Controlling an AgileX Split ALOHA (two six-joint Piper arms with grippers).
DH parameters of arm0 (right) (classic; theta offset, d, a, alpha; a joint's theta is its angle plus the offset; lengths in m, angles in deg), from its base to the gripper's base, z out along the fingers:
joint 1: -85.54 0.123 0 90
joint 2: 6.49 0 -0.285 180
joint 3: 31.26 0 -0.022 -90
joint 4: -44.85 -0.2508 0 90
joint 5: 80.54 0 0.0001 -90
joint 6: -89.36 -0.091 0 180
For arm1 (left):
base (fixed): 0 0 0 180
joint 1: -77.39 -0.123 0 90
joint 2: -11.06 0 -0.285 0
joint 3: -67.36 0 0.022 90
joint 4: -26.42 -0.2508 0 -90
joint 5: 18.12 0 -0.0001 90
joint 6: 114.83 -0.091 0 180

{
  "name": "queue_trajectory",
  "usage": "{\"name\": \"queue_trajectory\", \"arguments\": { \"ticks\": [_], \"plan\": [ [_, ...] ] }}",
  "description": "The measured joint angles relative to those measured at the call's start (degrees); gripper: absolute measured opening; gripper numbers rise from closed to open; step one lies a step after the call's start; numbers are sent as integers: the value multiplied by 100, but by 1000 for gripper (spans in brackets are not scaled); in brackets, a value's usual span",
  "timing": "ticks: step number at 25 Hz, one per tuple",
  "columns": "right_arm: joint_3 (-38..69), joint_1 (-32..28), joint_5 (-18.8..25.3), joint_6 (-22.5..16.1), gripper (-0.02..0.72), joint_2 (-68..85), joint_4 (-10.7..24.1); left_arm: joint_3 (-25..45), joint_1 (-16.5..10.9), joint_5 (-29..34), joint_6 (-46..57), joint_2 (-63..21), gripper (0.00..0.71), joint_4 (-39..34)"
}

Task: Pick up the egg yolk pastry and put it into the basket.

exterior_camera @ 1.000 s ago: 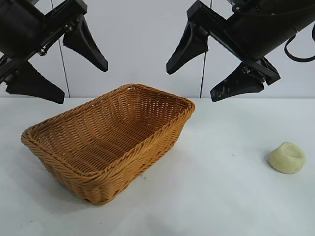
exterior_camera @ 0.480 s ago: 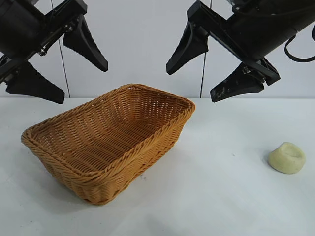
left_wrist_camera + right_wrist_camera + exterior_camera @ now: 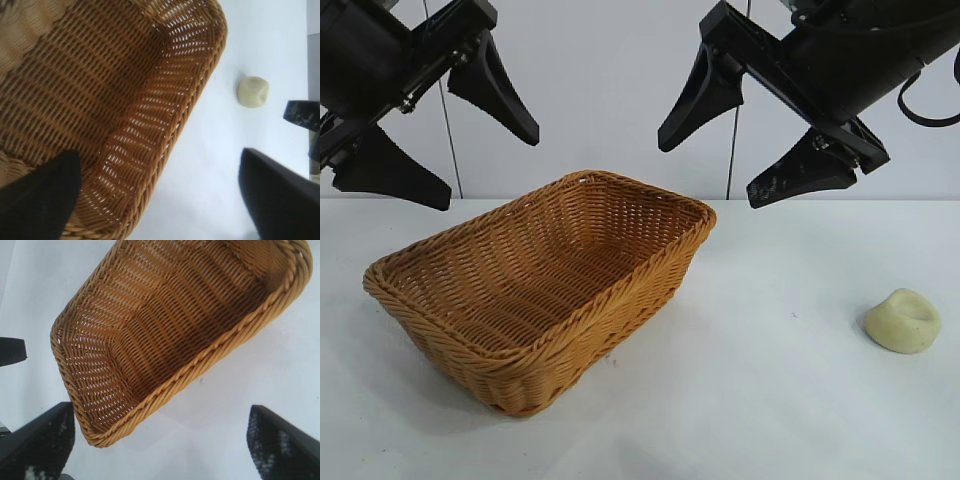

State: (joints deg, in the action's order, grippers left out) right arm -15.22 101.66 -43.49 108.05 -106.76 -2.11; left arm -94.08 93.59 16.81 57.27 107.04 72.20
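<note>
Both tools hang high with fingers spread wide, holding nothing.
The left tool (image 3: 445, 135) is at 10 o'clock, the right tool (image 3: 760, 140) at 1 o'clock; the pastry (image 3: 903, 320) sits on the white desk (image 3: 760, 400) at 4 o'clock, well apart from the basket (image 3: 535, 285) at 8 o'clock.

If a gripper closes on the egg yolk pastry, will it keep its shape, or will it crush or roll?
The egg yolk pastry looks matte and already dented on top, so it is probably soft and may deform under a firm squeeze. It lies tipped on its rounded side, so rolling seems possible. Being small, it is likely light.
</note>
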Motion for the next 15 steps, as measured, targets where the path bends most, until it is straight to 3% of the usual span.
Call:
{"name": "queue_trajectory", "arguments": {
  "ticks": [4,8,12,15],
  "plan": [
    [0,0,7,0,642,0,-4,0,-370,179,208,-334,663,-133],
    [0,0,7,0,642,0,-19,0,-349,528,1172,-771,663,-1085],
    [0,0,7,0,642,0,-19,0,14,905,2728,-1120,663,-2478],
    [0,0,7,0,642,0,-21,39,520,1180,4029,-1195,663,-3490]
  ]
}}
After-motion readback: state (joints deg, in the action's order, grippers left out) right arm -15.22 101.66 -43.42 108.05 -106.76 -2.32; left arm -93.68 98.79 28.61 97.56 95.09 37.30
